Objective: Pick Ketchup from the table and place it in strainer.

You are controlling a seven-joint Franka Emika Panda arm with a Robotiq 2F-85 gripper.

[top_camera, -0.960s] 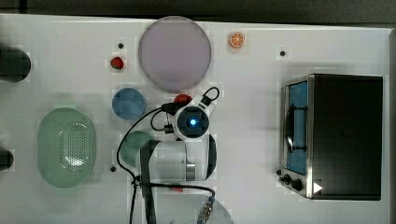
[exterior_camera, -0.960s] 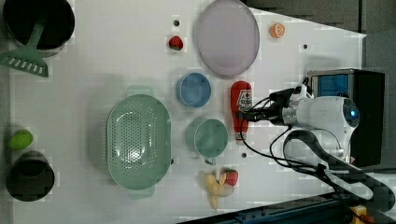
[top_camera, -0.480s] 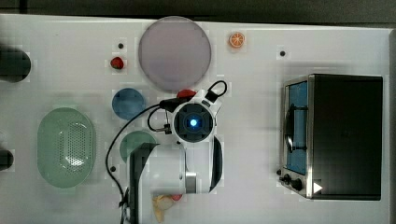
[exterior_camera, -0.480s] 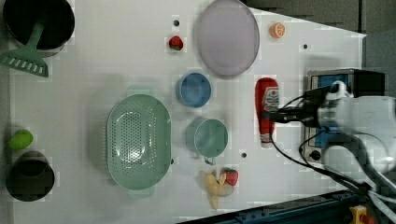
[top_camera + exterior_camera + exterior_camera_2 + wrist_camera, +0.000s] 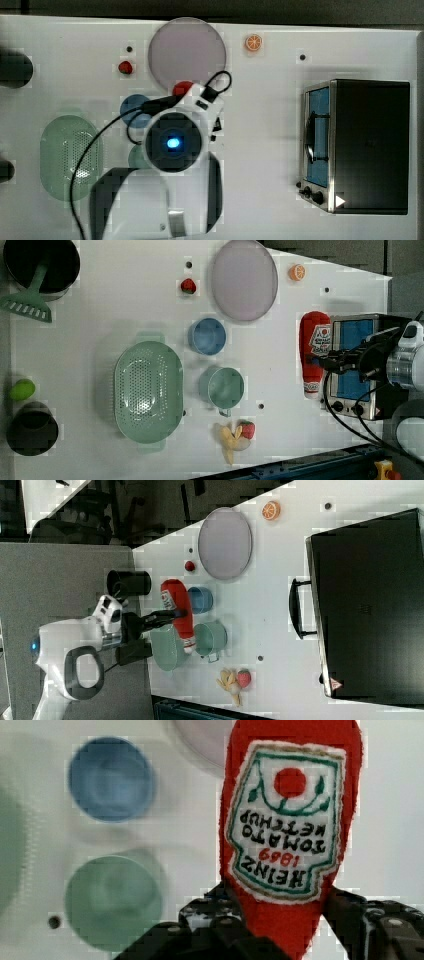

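The gripper (image 5: 285, 930) is clenched on the ketchup (image 5: 287, 820), its black fingers (image 5: 215, 920) pressed against either side of the narrow end of the red bottle in the wrist view, with the white "Heinz Tomato Ketchup" label facing the camera. In the left view the gripper (image 5: 332, 361) holds the ketchup (image 5: 314, 352) lifted off the white table (image 5: 125, 305), and the bottle appears just in front of the toaster oven (image 5: 357, 365). In the right view the ketchup (image 5: 176, 607) hangs lengthwise from the gripper (image 5: 172, 615), appearing between the blue bowl (image 5: 201, 600) and the strainer (image 5: 167, 647). The strainer (image 5: 148, 391) sits on the table well apart from the bottle, toward the left view's left, with the green cup (image 5: 225, 387) and blue bowl (image 5: 207, 336) lying between them. A large grey plate (image 5: 243, 279) lies beyond the blue bowl, a strawberry (image 5: 188, 286) beside it.
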